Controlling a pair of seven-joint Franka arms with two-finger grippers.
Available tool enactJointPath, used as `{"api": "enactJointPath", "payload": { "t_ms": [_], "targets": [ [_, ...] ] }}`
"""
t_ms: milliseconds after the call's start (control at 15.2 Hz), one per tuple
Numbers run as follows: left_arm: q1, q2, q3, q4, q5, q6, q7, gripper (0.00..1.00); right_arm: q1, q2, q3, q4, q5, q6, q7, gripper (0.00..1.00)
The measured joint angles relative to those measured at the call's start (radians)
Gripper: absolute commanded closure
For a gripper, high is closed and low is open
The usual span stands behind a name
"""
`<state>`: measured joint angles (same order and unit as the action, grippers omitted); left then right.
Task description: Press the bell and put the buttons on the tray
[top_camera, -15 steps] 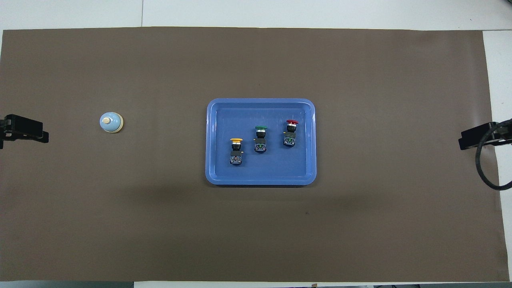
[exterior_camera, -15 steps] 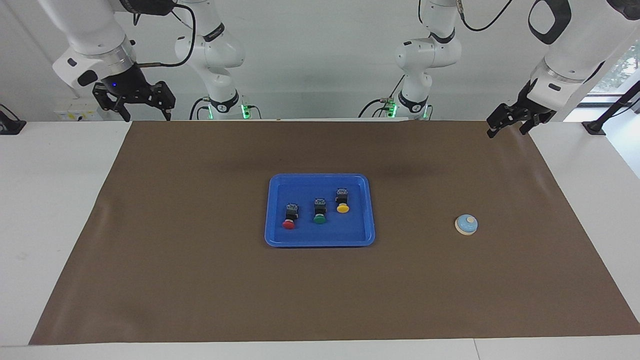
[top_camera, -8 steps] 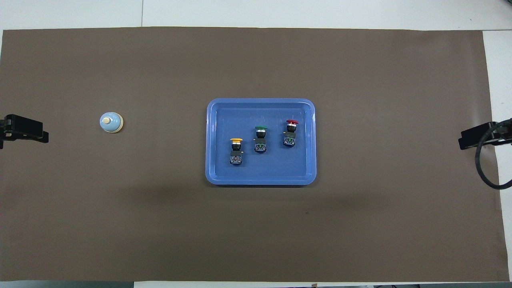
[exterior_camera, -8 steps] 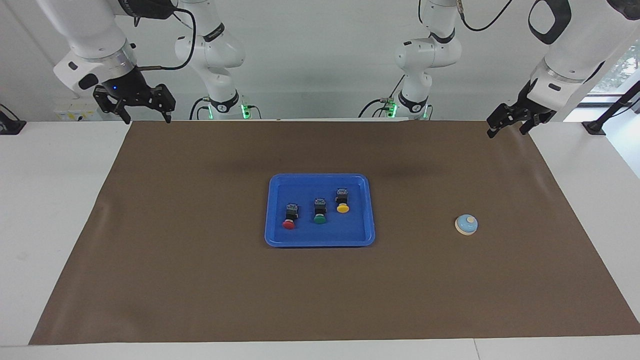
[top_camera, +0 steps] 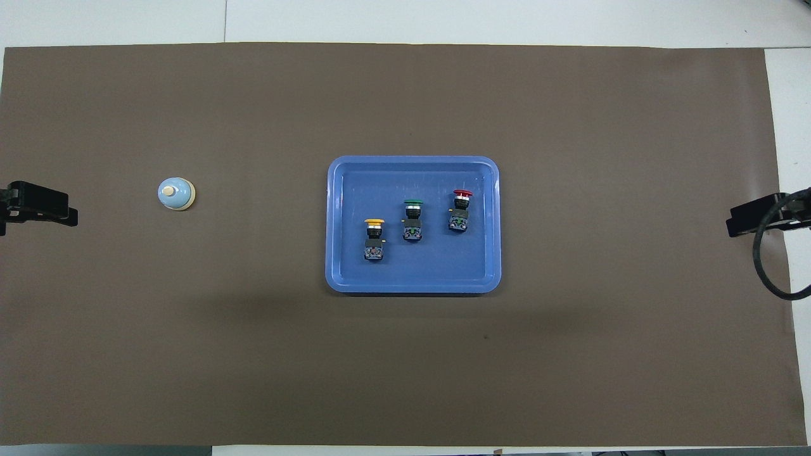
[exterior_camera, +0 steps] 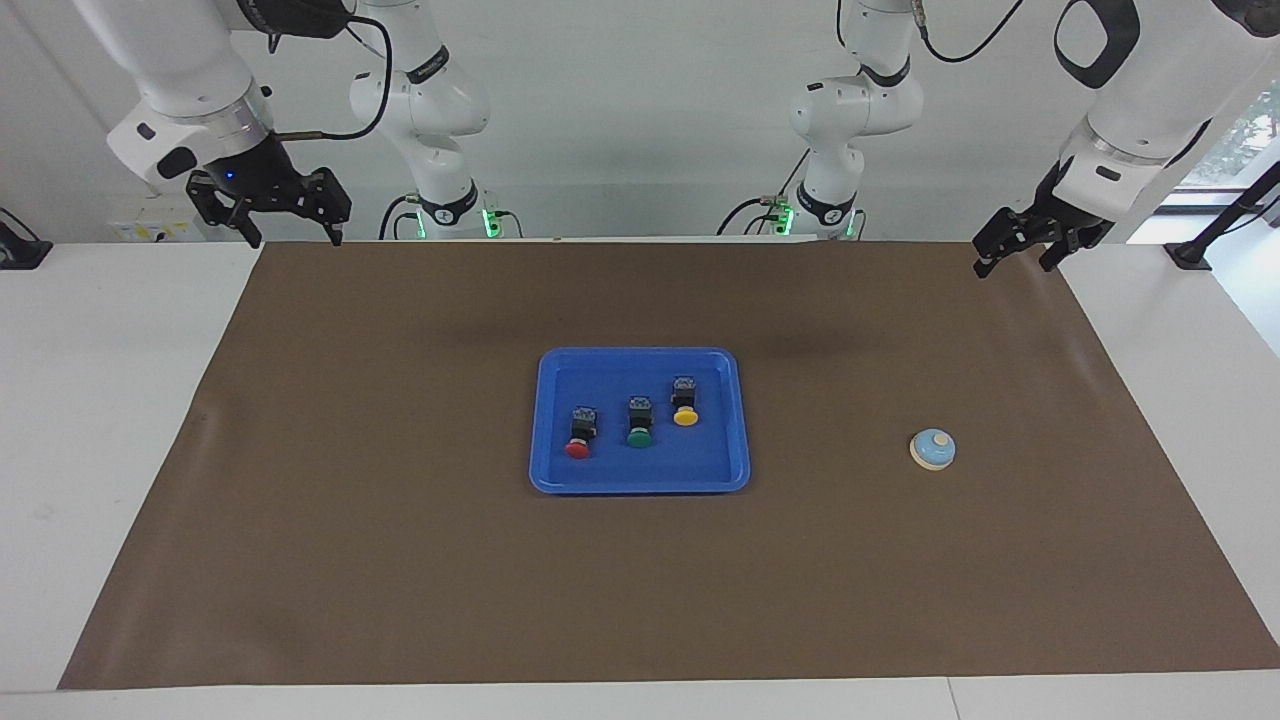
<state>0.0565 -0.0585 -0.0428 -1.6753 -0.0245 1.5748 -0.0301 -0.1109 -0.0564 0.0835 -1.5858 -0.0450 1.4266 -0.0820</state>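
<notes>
three buttons already lying inside the blue tray [exterior_camera: 640,483] at the middle of the brown mat [exterior_camera: 400,560]: red button [exterior_camera: 578,434], green button [exterior_camera: 639,423], yellow button [exterior_camera: 685,402], in a slanting row, each on its side with the cap pointing away from the robots. bell [exterior_camera: 932,449] standing alone on the mat toward the left arm's end, well apart from the tray, untouched by anything. left gripper [exterior_camera: 1015,258] raised over the middle of the mat's edge at that same end, fingers spread, empty. right gripper [exterior_camera: 292,232] raised over the middle of the mat's edge at the right arm's end, fingers spread, empty. bell plainly on the left arm's side of the tray; judged the nearer arm for any press.
</notes>
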Motion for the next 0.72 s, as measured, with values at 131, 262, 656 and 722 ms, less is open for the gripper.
{"api": "enactJointPath", "payload": {
  "t_ms": [131,262,656,722],
  "targets": [
    [0.001,0.001,0.002,-0.011,0.0,0.034,0.0,0.67,0.0,0.0,0.0,0.0,0.0,0.0,0.0,0.0],
    [0.001,0.009,0.002,-0.042,0.0,0.111,0.005,1.0,0.0,0.0,0.0,0.0,0.0,0.0,0.0,0.0],
    [0.0,0.15,0.003,-0.09,0.002,0.295,0.009,1.0,0.0,0.0,0.0,0.0,0.0,0.0,0.0,0.0],
    [0.0,0.178,0.002,-0.096,0.002,0.317,0.01,1.0,0.0,0.0,0.0,0.0,0.0,0.0,0.0,0.0]
  ]
}}
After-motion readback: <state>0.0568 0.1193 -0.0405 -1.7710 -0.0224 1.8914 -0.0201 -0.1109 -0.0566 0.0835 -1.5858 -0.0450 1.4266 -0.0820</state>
